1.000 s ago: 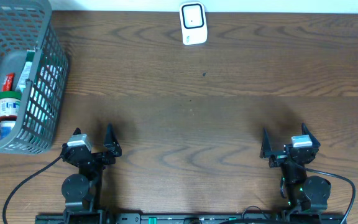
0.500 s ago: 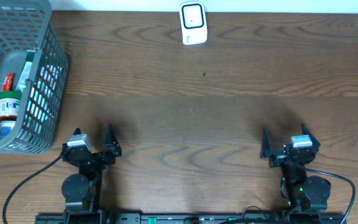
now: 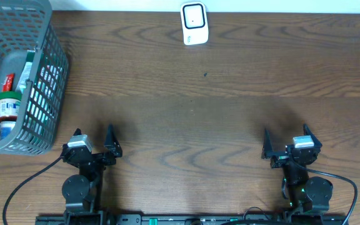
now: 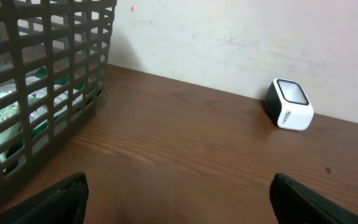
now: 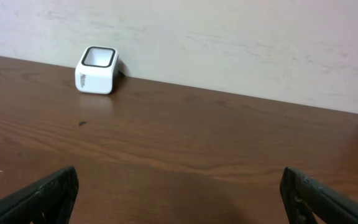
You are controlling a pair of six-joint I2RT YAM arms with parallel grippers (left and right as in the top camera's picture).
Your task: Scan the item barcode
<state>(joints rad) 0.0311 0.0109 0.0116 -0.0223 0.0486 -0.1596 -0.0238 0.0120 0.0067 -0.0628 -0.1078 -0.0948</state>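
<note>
The white barcode scanner (image 3: 194,24) stands at the table's far edge, its dark-framed pale window facing up; it also shows in the left wrist view (image 4: 289,104) and the right wrist view (image 5: 96,70). Several grocery items lie in the grey basket (image 3: 42,75) at the far left, among them a green-lidded jar (image 3: 8,103) and a red packet (image 3: 9,82). My left gripper (image 3: 93,132) (image 4: 179,199) rests open at the near left, holding nothing. My right gripper (image 3: 285,134) (image 5: 180,196) rests open at the near right, also holding nothing. Both are far from the basket's items and the scanner.
The basket's mesh wall (image 4: 42,93) rises close on the left of the left wrist view. A pale wall (image 5: 229,37) stands behind the table's far edge. Bare wooden tabletop (image 3: 192,119) lies between the grippers and the scanner.
</note>
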